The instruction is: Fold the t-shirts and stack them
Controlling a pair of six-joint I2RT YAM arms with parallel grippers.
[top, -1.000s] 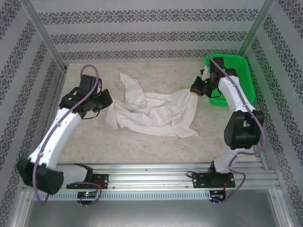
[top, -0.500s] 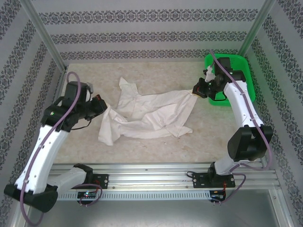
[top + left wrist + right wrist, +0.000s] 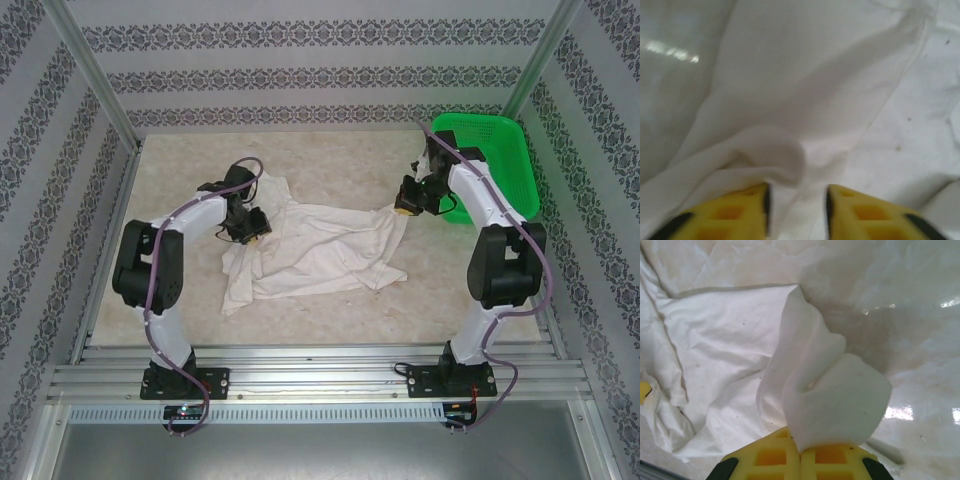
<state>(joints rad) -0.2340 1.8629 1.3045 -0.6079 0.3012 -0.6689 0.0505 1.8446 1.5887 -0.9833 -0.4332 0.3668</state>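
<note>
Our right tool [image 3: 801, 452] has its jaws pressed together on a thin corner of the t-shirt [image 3: 730, 355], which curls up out of the pinch as a loose flap. We judge that hold shallow, so a hard pull away from the cloth could slip the hem free. Our left tool [image 3: 797, 200] has its jaws a little apart with a soft ridge of cloth bulging into the gap. If it closes here it may catch two layers at once instead of a single edge, and the shirt would then lift as a bundle and not spread. Between the two tools the shirt lies crumpled and twisted on the table [image 3: 330, 320], so stretching it unevenly could tighten the twist. The green basket [image 3: 500, 160] sits just beside the right tool on its outer side, and a wide swing that way could knock it.
</note>
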